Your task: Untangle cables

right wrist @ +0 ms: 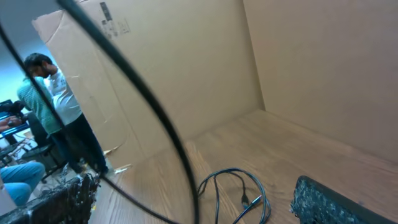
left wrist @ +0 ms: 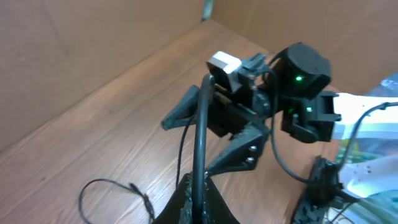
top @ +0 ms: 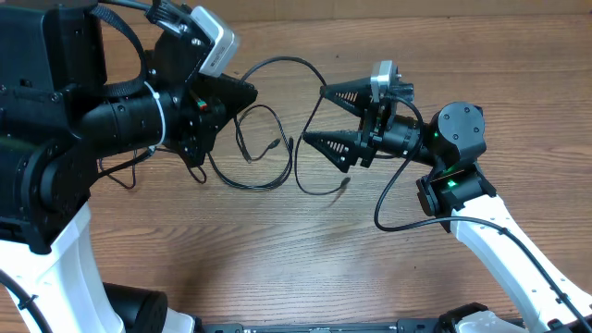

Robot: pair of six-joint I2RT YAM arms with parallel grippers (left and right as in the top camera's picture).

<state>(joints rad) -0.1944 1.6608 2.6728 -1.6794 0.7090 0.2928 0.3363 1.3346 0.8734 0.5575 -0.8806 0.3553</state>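
- Overhead view: left gripper [top: 242, 92] clenched on 1 thin black cable, logged below as held strand [top: 294, 61]. Confirmed in left wrist view, with the cord rising straight out of the closed fingers [left wrist: 214, 208].
- Held strand: arcs away from left gripper, drops between the 2 spread fingers of right gripper [top: 314, 115], ends on table [top: 185, 250] at a small plug [top: 344, 185].
- Right gripper: fully released, grasping nothing, jaws straddling the strand with no visible contact. Right wrist view agrees, with the cord crossing diagonally close to the lens and a finger on each side.
- Key relation: long axis of strand at that spot lying roughly across right gripper's closing line. Judged ready for a pinch with little or no travel. Right arm nearer to this section.
- Loose loops [top: 262, 148]: 2 or more cords flat on table between the arms, just beside the strand's lower part. Cannot tell whether knotted with it.
- Obstacles: right arm's own thicker wire [top: 387, 208] hanging in a loop beside the arm, not a task cable.
- Risk, as judged: pulling the strand apart could drag loose loops along.
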